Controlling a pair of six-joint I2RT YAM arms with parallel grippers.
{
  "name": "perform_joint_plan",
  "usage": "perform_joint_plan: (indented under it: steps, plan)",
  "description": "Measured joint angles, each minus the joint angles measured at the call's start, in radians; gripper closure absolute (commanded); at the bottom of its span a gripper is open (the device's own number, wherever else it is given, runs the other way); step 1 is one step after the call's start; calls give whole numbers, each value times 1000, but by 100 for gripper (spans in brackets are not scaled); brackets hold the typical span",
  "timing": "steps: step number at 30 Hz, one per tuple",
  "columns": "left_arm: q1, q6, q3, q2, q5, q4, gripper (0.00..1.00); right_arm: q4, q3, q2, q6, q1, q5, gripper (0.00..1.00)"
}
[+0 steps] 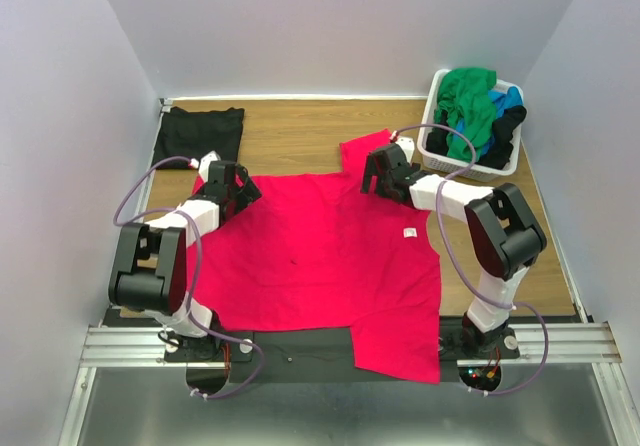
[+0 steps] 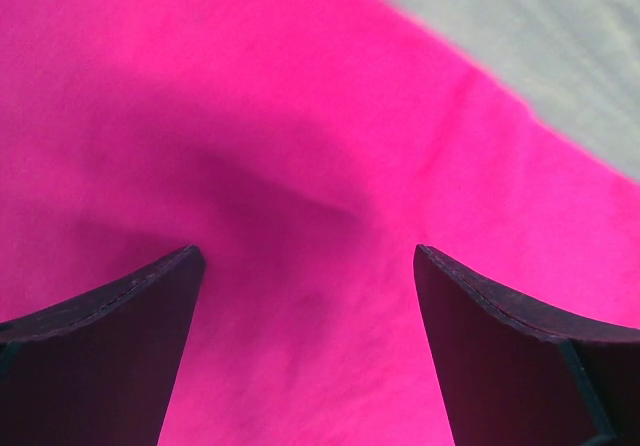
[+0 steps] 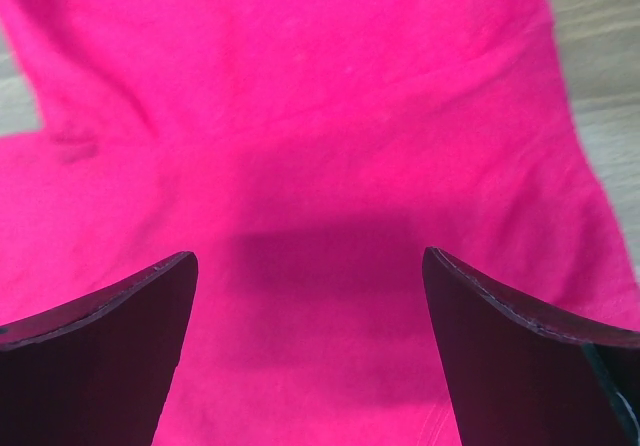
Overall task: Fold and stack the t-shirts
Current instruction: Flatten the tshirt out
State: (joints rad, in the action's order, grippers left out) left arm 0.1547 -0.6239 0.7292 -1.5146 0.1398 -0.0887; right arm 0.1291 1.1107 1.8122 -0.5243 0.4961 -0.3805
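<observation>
We find the red t-shirt (image 1: 320, 261) spread on the counter (image 1: 300, 131), overhanging its near edge. Left tool (image 2: 308, 266) and right tool (image 3: 310, 266) hover released over its far corners (nothing gripped). We judge the first fold pending: pinch both.

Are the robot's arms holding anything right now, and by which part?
Nothing is held. The left tool and the right tool both hang open over the spread red shirt.
</observation>
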Motion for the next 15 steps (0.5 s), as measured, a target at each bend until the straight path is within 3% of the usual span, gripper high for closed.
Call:
perform_joint_plan:
  steps: [15]
  plan:
    - [7, 43, 135, -169, -61, -96, 2, 6, 2, 47, 6, -119, -71, 0]
